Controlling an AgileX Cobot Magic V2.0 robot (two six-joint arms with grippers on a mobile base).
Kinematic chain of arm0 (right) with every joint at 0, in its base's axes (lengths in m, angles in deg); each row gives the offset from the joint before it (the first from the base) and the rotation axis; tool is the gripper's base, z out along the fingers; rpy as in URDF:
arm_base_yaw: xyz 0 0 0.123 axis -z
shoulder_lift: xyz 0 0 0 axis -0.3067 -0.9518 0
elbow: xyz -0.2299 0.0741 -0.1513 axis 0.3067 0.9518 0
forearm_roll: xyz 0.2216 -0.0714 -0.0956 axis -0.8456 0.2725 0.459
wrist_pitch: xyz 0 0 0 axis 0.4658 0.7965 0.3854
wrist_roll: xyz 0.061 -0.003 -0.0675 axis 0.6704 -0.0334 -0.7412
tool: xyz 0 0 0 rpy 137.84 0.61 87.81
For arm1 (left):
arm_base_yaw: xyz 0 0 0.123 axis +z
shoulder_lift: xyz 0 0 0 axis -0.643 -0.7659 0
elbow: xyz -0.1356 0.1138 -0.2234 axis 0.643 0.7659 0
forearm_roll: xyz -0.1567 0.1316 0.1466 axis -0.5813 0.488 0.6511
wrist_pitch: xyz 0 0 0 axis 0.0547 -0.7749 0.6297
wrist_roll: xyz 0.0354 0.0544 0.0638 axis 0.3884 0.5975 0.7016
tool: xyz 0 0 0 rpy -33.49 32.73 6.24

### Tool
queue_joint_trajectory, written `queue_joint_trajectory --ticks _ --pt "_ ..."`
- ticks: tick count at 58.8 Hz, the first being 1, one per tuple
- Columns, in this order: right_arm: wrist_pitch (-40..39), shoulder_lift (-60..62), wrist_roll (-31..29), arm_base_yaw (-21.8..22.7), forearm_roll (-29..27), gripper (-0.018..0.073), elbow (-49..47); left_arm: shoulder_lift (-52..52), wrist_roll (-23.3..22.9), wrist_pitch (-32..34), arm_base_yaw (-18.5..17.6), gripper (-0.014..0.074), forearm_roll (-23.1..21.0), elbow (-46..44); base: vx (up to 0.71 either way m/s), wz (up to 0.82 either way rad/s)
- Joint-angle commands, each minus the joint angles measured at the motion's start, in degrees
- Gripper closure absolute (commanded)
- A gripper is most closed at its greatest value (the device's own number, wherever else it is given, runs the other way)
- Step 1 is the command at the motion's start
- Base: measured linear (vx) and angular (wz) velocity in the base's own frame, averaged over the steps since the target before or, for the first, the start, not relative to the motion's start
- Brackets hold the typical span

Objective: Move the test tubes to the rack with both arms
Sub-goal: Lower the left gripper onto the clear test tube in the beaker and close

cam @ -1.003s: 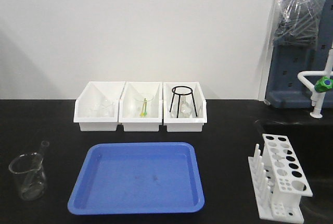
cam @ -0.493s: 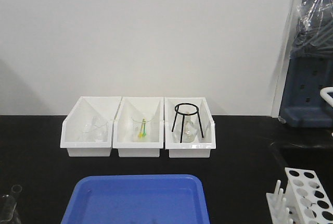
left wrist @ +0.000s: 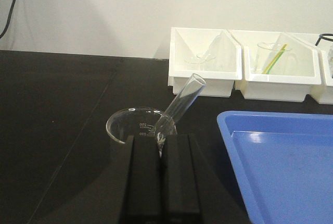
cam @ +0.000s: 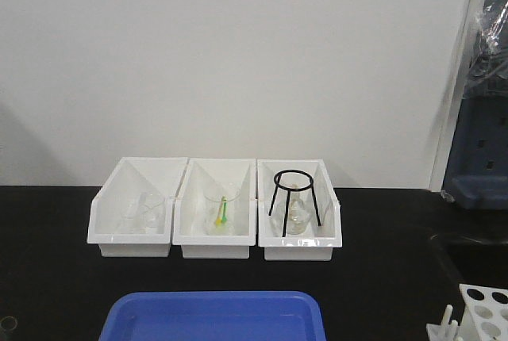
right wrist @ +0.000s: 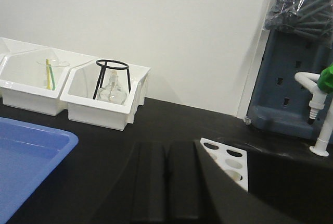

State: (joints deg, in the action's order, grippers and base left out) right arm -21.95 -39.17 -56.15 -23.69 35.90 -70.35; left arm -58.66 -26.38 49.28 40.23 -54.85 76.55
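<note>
Glass test tube (left wrist: 183,100) aslant in beaker (left wrist: 124,123) (left end effector (left wrist: 160,140), right end effector (right wrist: 165,149): closed, empty).

Rack (cam: 480,313): in front view I see only one corner, the bottom edge cuts the rest.
Blue tray (cam: 214,309): its near half falls outside the front view.
Test tube (left wrist: 184,101): I cannot see its lower end behind the left gripper (left wrist: 160,139).
Small glass rim (cam: 8,323): too little shows; beaker or tube, I cannot tell.
</note>
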Motion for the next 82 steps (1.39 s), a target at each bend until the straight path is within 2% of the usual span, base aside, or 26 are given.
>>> queue_joint_trajectory --ticks 1,28,36,51,60,72,82 --pt "-4.63 0.54 0.01 -0.07 0.06 0.0568 0.69 0.16 0.04 4.54 -0.11 0.06 -0.46 -1.47 0.07 0.02" --pt "-4.74 0.54 0.01 -0.07 0.06 0.0568 0.69 0.16 0.04 4.54 -0.11 0.06 -0.46 -1.47 0.03 0.01" --pt "-6.5 0.54 0.01 -0.07 0.06 0.0568 0.69 0.16 -0.04 8.61 0.03 0.06 0.04 -1.59 0.0 0.0" --pt "-15.36 0.54 0.92 -0.07 -0.55 0.0568 0.33 0.16 -0.46 14.04 0.03 0.06 -0.01 -1.77 0.0 0.0" --pt "-11.21 0.54 3.48 -0.07 -4.23 0.0568 -3.9 0.16 -5.72 18.4 0.03 0.06 0.13 -5.54 0.0 0.0" --pt "-1.67 -3.05 2.59 -0.07 -4.08 0.0568 -13.43 -3.9 -3.74 13.06 0.03 0.0599 2.25 -15.96 0.0 0.0" --pt "-1.67 -8.94 2.94 -0.07 -4.25 0.0564 -17.38 -11.31 -2.88 13.81 -0.02 0.0596 2.71 -20.94 0.0 0.0"
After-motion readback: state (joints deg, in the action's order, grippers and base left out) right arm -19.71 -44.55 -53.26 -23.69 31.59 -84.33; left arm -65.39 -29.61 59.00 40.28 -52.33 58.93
